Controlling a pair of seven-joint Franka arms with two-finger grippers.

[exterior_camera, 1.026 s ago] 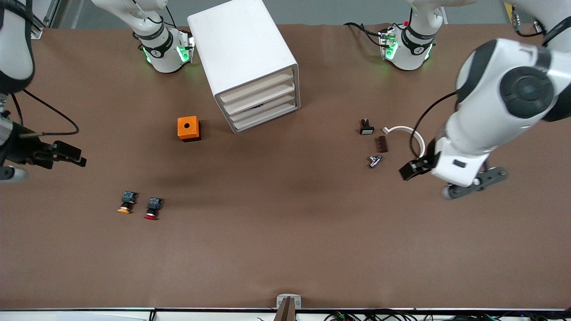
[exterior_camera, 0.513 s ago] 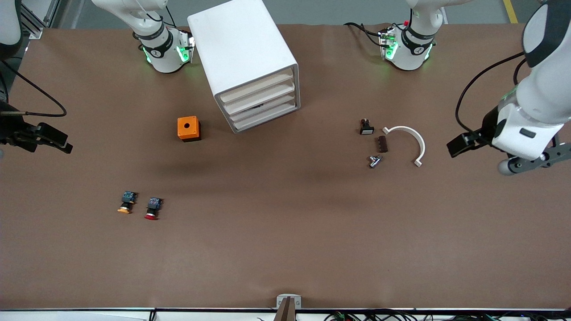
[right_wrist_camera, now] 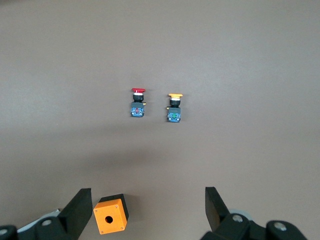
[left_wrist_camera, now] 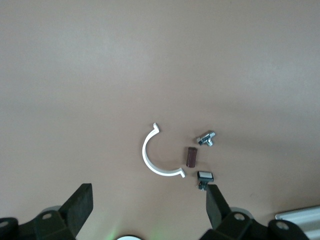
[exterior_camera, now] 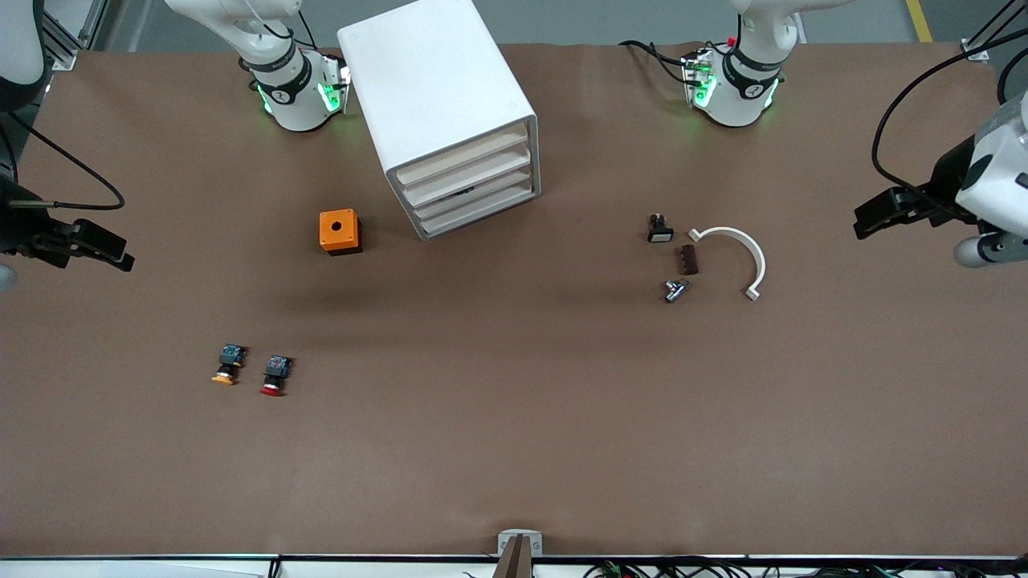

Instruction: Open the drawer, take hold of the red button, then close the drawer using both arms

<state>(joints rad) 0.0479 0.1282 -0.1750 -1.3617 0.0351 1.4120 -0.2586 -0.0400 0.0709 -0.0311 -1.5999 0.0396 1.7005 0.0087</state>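
Note:
The white cabinet (exterior_camera: 438, 96) stands between the arms' bases, and its three pale drawers (exterior_camera: 470, 186) are all shut. The red-capped button (exterior_camera: 273, 376) lies on the table nearer to the front camera than the orange cube, beside an orange-yellow-capped one (exterior_camera: 227, 365). It also shows in the right wrist view (right_wrist_camera: 137, 102). My right gripper (exterior_camera: 119, 253) is open and empty, up over the table's edge at the right arm's end (right_wrist_camera: 147, 207). My left gripper (exterior_camera: 866, 222) is open and empty, up over the left arm's end (left_wrist_camera: 148, 205).
An orange cube with a hole (exterior_camera: 340, 231) sits beside the cabinet, toward the right arm's end. A white arc clip (exterior_camera: 743, 253), a brown block (exterior_camera: 688, 259), a small bolt (exterior_camera: 674, 290) and a small black switch (exterior_camera: 659, 229) lie toward the left arm's end.
My left arm has swung away from the small parts toward its end of the table. My right gripper drew back toward its table edge, then held nearly still.

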